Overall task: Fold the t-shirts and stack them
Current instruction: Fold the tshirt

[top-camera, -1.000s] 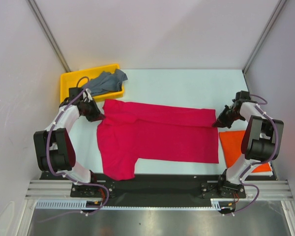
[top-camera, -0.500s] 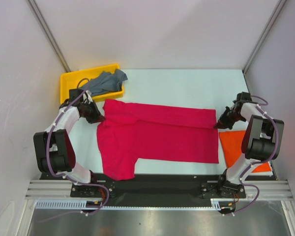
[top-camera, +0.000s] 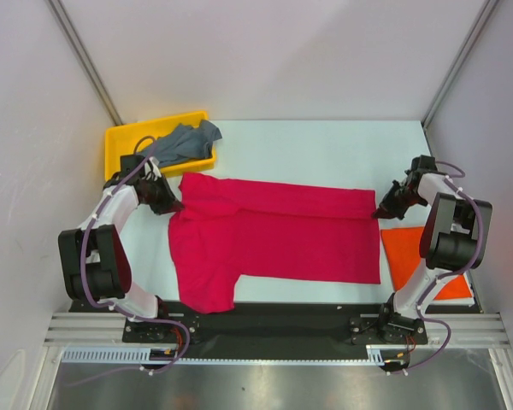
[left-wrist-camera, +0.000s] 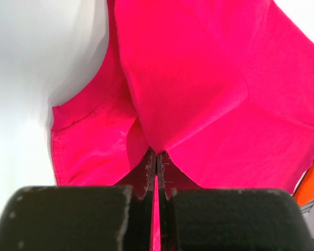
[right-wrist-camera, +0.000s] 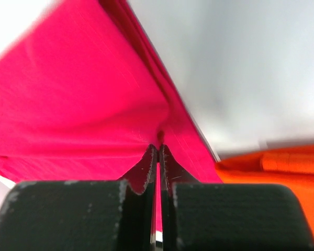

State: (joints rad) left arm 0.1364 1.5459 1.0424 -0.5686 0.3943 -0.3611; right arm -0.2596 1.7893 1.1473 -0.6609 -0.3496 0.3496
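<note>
The crimson-pink t-shirt (top-camera: 274, 239) lies spread across the table, its far part folded toward me along its length. My left gripper (top-camera: 173, 202) is shut on the shirt's left end, pinching cloth (left-wrist-camera: 188, 94) between its jaws. My right gripper (top-camera: 380, 211) is shut on the shirt's right end, with cloth (right-wrist-camera: 83, 104) in its jaws. The orange-red t-shirt (top-camera: 423, 260) lies folded at the right, under the right arm; it also shows in the right wrist view (right-wrist-camera: 282, 167). The grey-blue t-shirt (top-camera: 184, 141) lies crumpled in the yellow tray (top-camera: 120, 141).
The yellow tray stands at the back left corner, just behind my left gripper. Grey walls close in the table on the left, back and right. The black rail (top-camera: 274, 320) with both arm bases runs along the near edge.
My right gripper has hardly moved, and the shirt looks unchanged. The left gripper has hardly moved.
</note>
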